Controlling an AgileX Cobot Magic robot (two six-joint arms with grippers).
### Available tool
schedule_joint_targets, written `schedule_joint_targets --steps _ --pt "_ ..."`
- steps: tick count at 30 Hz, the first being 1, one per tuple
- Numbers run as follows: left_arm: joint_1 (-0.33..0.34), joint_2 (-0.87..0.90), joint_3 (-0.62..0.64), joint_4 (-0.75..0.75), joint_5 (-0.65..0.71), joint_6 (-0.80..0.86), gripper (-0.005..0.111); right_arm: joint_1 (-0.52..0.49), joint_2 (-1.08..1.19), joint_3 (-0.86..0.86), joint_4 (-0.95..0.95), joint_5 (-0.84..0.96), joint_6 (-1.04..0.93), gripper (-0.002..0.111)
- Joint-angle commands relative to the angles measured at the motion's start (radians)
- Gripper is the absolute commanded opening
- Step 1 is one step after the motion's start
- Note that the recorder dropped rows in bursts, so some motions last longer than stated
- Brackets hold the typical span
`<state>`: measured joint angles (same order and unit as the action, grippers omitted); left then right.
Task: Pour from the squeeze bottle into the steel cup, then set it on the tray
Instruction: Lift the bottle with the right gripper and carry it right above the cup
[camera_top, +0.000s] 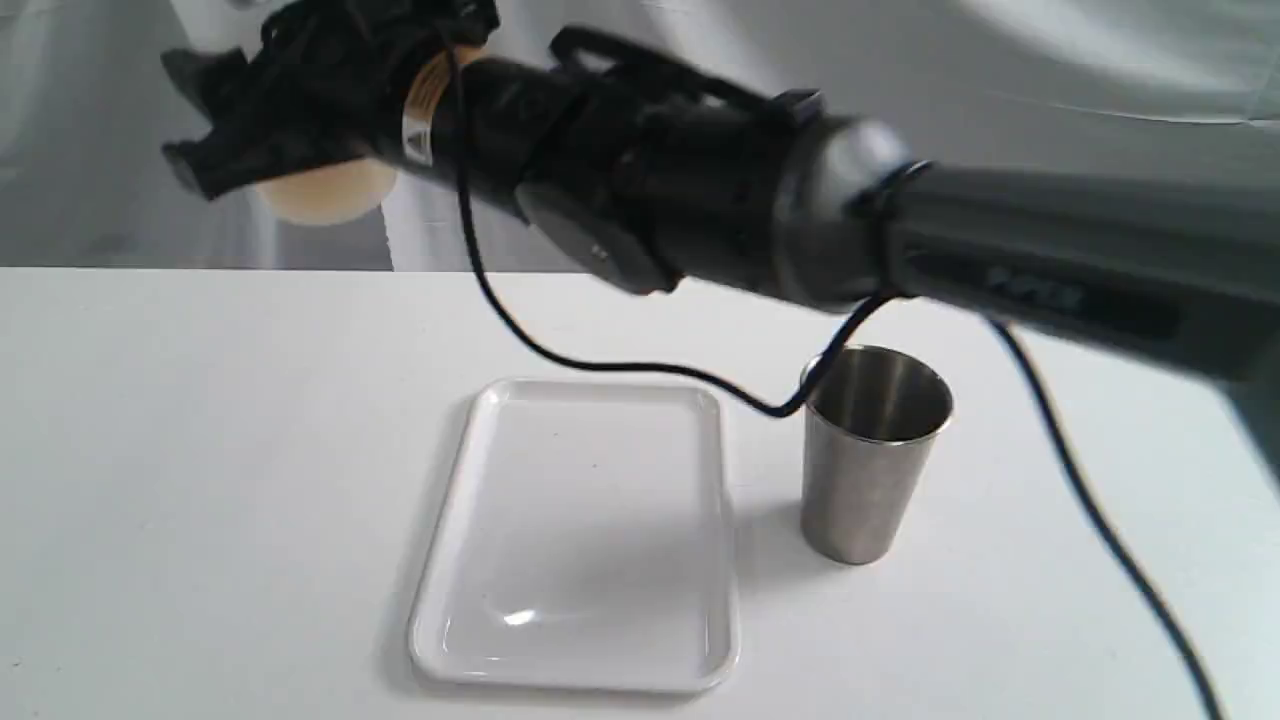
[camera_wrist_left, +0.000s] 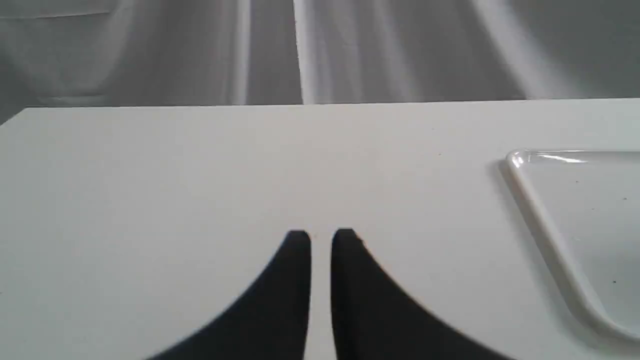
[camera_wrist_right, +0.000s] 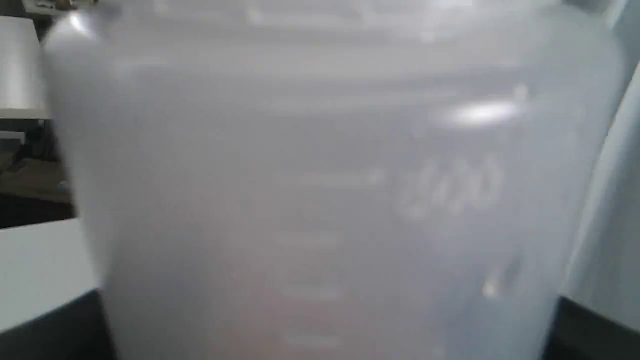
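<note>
- Squeeze bottle (camera_wrist_right: 320, 200) right up against the right wrist lens, a blur of translucent white. The right gripper (camera_top: 200, 120) is clamped around it and holds it high above the table (camera_top: 180, 480), with the amber bottom end showing beneath the jaws.
- Left gripper (camera_wrist_left: 321, 240) sits low over the tabletop, its fingers drawn almost together with nothing between them. A corner of the tray (camera_wrist_left: 542, 220) lies off to one side, apart.
- That tray lies flat, down below the right gripper and nearer its arm's base.
- Steel cup (camera_top: 870, 470) stands upright just past the tray, farther still from the right gripper, under the forearm. A black cable (camera_top: 600, 365) sags across its rim.
</note>
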<state>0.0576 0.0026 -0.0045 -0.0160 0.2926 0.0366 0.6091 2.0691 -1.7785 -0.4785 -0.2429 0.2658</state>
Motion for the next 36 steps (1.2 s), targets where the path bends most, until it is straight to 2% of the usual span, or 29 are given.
schedule_joint_targets --steps 1,9,16,22,28,33,36 --pt "0.0 -0.003 0.004 -0.003 -0.009 -0.002 0.008 -0.03 -0.126 0.078 -0.053 0.032 0.046 0.0" --pt "0.0 -0.003 0.004 -0.003 -0.009 -0.004 0.008 -0.119 -0.393 0.303 -0.275 0.098 0.31 0.0" --pt "0.0 -0.003 0.004 -0.003 -0.009 -0.004 0.008 -0.211 -0.611 0.475 -0.644 0.243 0.666 0.0" --pt "0.0 -0.003 0.004 -0.003 -0.009 -0.002 0.008 -0.271 -0.753 0.618 -0.946 0.395 0.867 0.0" --pt "0.0 -0.003 0.004 -0.003 -0.009 -0.002 0.008 -0.33 -0.835 0.763 -1.05 0.507 0.891 0.0" --pt "0.0 -0.003 0.004 -0.003 -0.009 -0.004 0.008 -0.371 -0.842 0.842 -1.064 0.658 0.889 0.0" --pt "0.0 -0.003 0.004 -0.003 -0.009 -0.004 0.008 -0.404 -0.842 0.863 -1.077 0.666 0.889 0.0"
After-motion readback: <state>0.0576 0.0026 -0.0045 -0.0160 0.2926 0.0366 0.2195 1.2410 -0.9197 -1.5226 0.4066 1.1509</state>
